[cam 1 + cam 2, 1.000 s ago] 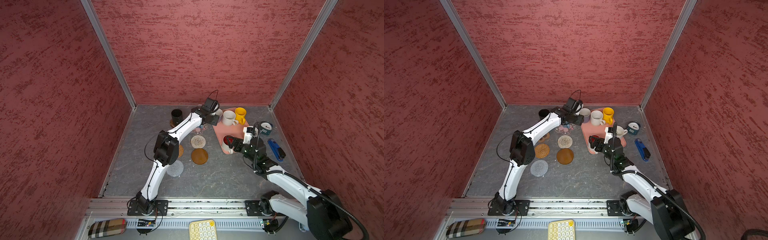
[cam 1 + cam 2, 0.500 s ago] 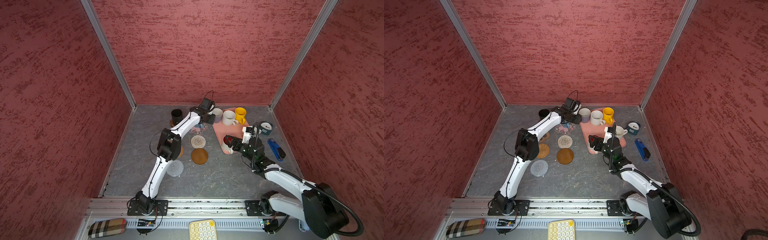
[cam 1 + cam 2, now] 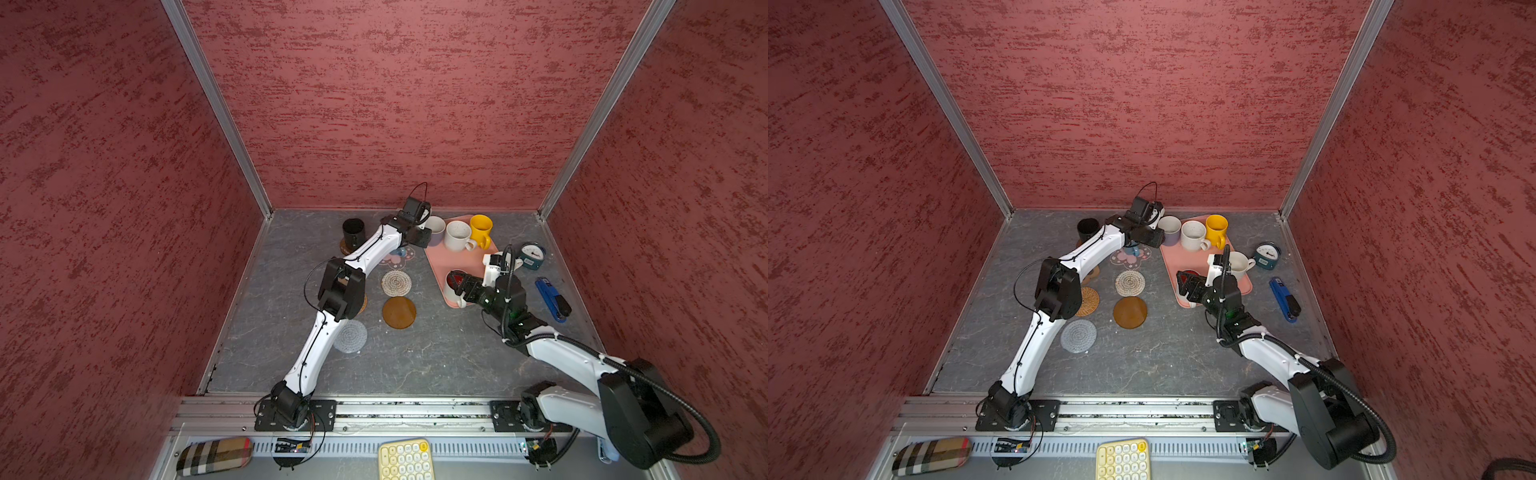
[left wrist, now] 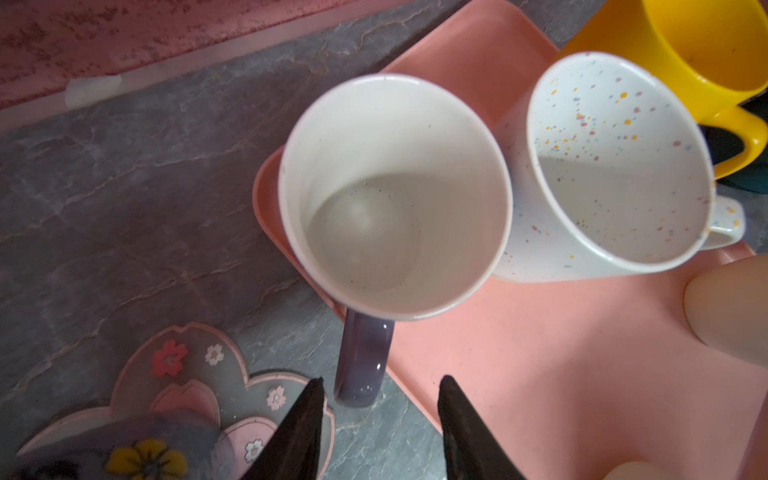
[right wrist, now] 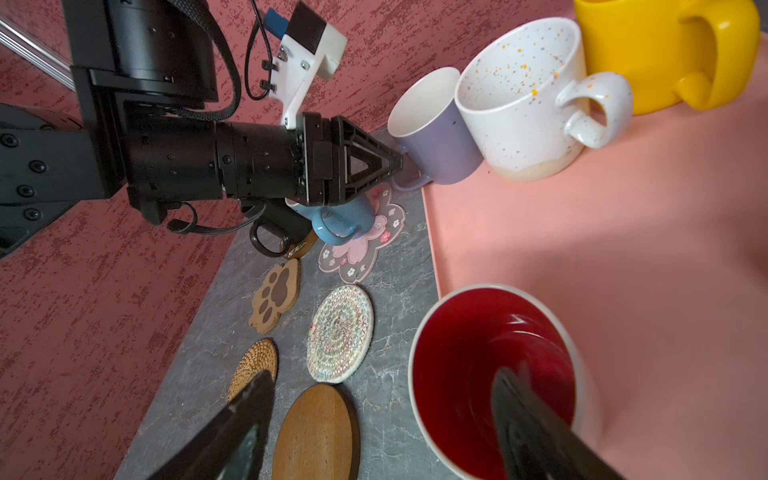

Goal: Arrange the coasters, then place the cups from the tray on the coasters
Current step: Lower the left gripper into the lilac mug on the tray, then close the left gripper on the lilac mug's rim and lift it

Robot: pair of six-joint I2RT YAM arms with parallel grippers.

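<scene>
Left wrist view shows the left jaws, narrowed over the last second but still released, lined up on the handle of the lavender mug point(image 4: 395, 195) at a corner of the pink tray point(image 4: 540, 353), while the right jaws stay wide, straddling the rim of the red-lined mug point(image 5: 469, 340) on the same tray, so both lifts remain pending.

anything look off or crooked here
Nothing spilled or broken. The pink tray lies slanted to the edges of the table, and the lavender mug stands at its very corner, handle poking out past the rim. The blue mug looks off-centre on the flower coaster.
</scene>
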